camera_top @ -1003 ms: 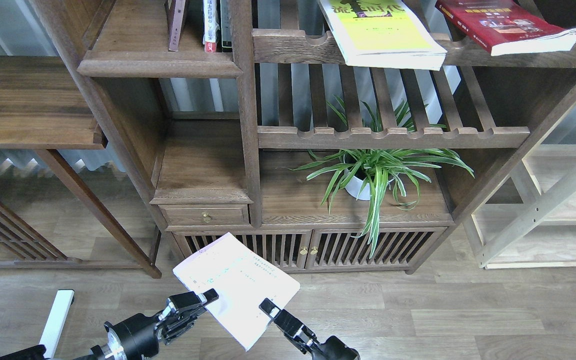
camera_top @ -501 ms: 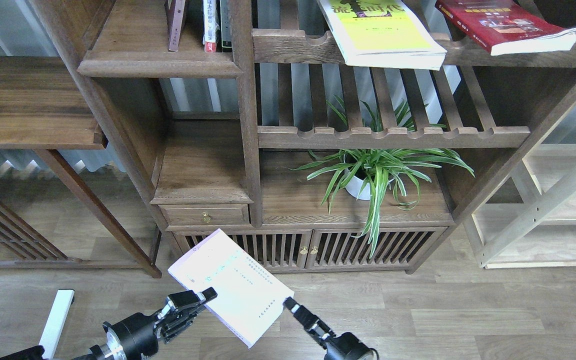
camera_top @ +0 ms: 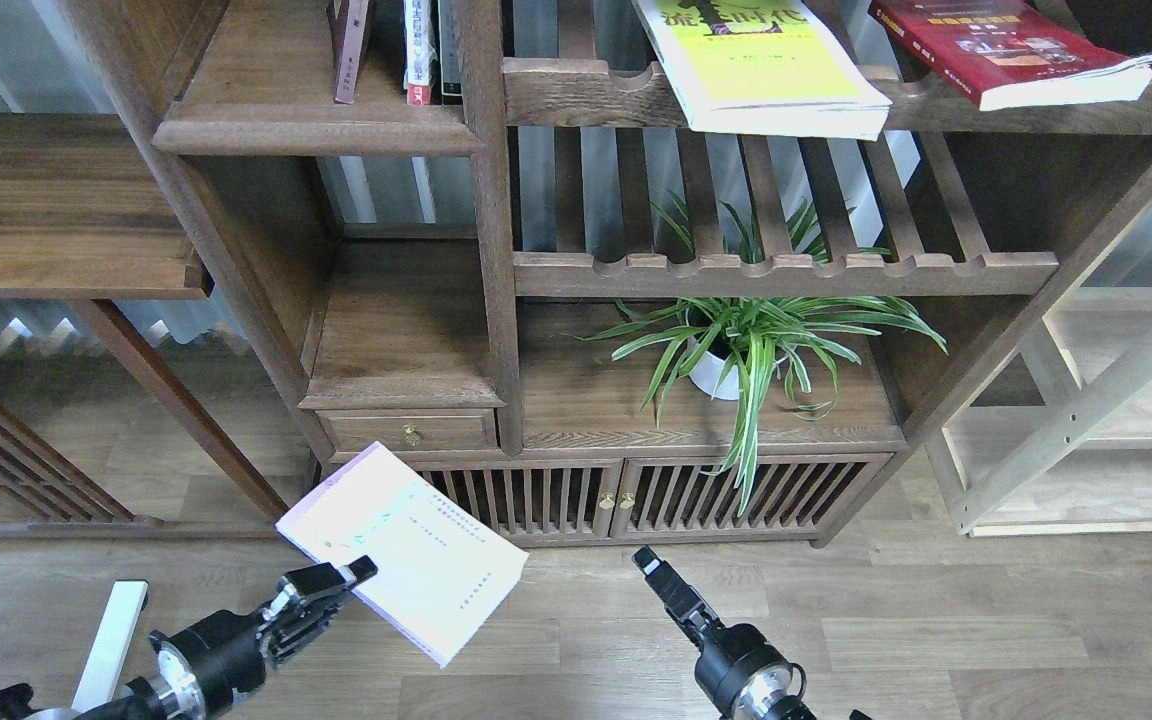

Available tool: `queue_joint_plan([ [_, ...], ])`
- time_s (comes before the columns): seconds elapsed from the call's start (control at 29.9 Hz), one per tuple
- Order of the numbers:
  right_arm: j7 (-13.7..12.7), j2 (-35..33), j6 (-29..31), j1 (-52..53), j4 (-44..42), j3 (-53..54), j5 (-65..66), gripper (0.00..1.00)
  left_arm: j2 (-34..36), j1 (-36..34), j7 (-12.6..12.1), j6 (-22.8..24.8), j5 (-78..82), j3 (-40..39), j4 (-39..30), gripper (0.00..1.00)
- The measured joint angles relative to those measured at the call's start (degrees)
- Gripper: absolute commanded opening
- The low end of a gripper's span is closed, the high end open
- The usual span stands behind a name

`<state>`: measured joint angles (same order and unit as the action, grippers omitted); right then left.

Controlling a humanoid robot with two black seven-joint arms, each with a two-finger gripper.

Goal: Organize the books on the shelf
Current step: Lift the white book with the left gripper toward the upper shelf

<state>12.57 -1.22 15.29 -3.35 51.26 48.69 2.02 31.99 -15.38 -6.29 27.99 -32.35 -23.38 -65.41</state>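
Wood-plank flooring point(camera_top: 936, 630) runs under a tall dark-brown bookcase point(camera_top: 496, 300) that fills most of the view, its top cut off by the frame. On the upper slatted rack point(camera_top: 576, 95) lie two books, both clipped at their far ends: a yellow-green paperback point(camera_top: 756, 70) overhanging the scalloped front rail, and a dark red paperback point(camera_top: 1011, 50) to its right, also jutting past the rail. On the solid shelf point(camera_top: 316, 125) at upper left, a few upright book spines point(camera_top: 421, 50) show only their lower parts, too cropped to read. The lower slatted rack point(camera_top: 786, 272) partly screens a potted spider plant point(camera_top: 751, 345) standing on the cabinet top point(camera_top: 586, 405); its leaves droop over the slatted doors point(camera_top: 626, 495). The small solid shelf above the drawer point(camera_top: 408, 432) carries nothing.

Low in the view, the left hand point(camera_top: 336, 582) grips the middle of the near left edge of the pale lavender-white paperback point(camera_top: 406, 550), which tilts in the air in front of the cabinet doors, above the floor. Its cover print is too faint to make out. The right hand point(camera_top: 651, 562) stands well apart from that book, pointing up toward the cabinet; it is seen nearly end-on and dark, so I cannot tell how its fingers stand. A white bar point(camera_top: 111, 640) lies at lower left, partly behind the left arm.
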Motion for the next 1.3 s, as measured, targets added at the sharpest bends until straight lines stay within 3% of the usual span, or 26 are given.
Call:
queue_joint_plan([
  [0.4,-0.09,0.46,0.0,2.31,-1.12,-0.18,0.0,0.95,-0.37,0.81,-0.05,0.0,10.76,-13.14,10.77,0.03],
  [0.64,-0.1,1.22,-0.3,3.05,-1.77,-0.44,0.07,0.95,-6.27,0.59,-0.79,0.0,16.47,-15.39,22.97,0.01],
  [1.3,-0.04,1.22,-0.35,2.99,-2.69,-0.08,0.09,0.95,-7.83,0.84,-1.01,0.0,16.03,-17.49,24.09,0.01],
])
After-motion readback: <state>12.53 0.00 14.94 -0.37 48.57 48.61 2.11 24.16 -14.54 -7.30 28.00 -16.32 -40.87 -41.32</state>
